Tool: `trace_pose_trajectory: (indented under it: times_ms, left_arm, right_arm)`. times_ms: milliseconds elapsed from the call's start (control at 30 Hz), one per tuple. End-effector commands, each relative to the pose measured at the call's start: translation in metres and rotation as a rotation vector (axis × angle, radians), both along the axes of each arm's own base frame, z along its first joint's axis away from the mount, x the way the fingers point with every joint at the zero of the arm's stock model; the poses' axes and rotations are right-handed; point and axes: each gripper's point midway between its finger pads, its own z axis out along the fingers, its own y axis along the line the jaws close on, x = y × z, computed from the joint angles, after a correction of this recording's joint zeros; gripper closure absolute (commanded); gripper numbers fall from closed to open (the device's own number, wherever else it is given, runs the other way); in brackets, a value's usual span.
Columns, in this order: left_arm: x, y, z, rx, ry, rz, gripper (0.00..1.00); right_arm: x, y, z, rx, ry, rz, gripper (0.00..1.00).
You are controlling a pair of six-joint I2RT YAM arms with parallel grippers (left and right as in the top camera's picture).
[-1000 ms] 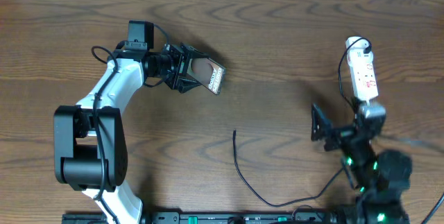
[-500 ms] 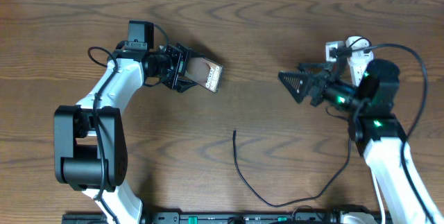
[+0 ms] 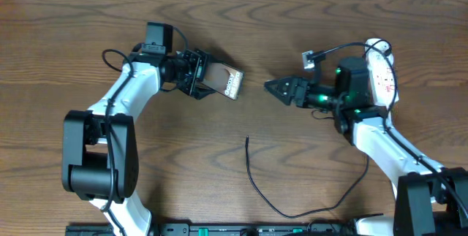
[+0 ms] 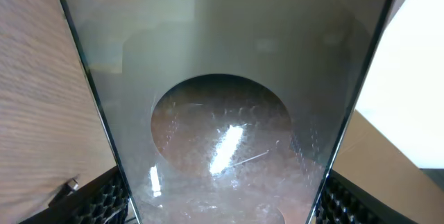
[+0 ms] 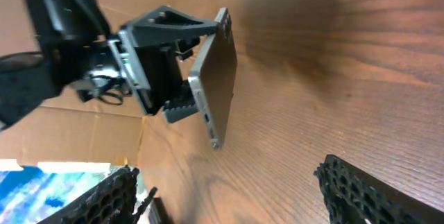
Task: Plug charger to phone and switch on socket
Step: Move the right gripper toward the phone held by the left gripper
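Overhead, the socket (image 3: pixel 387 82) at 2 o'clock is partly covered by the right arm (image 3: pixel 380 137) — no switch can be made out. The charger (image 3: pixel 257 188) is too thin to show its tip, and its 4 o'clock end passes under that arm. In the left wrist view the phone (image 4: pixel 222 113) overruns the top and bottom edges. The left gripper (image 4: pixel 222 207) shows only as mesh pads (image 4: pixel 100 200) at 7 and 5 o'clock. The right wrist view sees the phone (image 5: pixel 218 71) at a slant — one dark face and an edge showing. The right gripper (image 5: pixel 239 193) has its fingers (image 5: pixel 361 189) cropped at 6 o'clock.

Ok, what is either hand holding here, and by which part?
Left hand holds the phone by its long edges at the end nearest the arm. Right hand is open, holding nothing.
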Motion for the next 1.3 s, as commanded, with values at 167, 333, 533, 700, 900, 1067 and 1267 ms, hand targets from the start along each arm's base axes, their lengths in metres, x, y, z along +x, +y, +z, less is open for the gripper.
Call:
trace_pose_trajectory:
  times_ms: [167, 333, 533, 700, 900, 1067, 1267]
  left_arm:
    - [-0.006, -0.024, 0.010, -0.004, 0.004, -0.016, 0.92]
    - [-0.011, -0.036, 0.011, -0.008, 0.004, -0.042, 0.93]
    - [-0.022, -0.059, 0.013, -0.025, 0.025, -0.076, 0.93]
    - [-0.025, -0.072, 0.016, -0.042, 0.023, -0.091, 0.93]
    - [-0.028, -0.082, 0.022, -0.079, 0.023, -0.112, 0.93]
    - [-0.031, -0.085, 0.025, -0.103, 0.036, -0.121, 0.93]
    - [-0.031, -0.085, 0.026, -0.106, 0.037, -0.123, 0.93]
  right_arm:
    - [0.009, 0.021, -0.010, -0.116, -0.041, -0.084, 0.22]
    - [0.007, 0.033, -0.017, -0.170, -0.056, -0.105, 0.23]
    - [0.004, 0.044, -0.024, -0.239, -0.077, -0.143, 0.24]
    - [0.005, 0.044, -0.025, -0.243, -0.067, -0.163, 0.25]
    - [0.005, 0.044, -0.025, -0.243, -0.067, -0.163, 0.48]
    - [0.005, 0.044, -0.025, -0.243, -0.067, -0.164, 0.67]
    - [0.005, 0.044, -0.025, -0.243, -0.067, -0.163, 0.89]
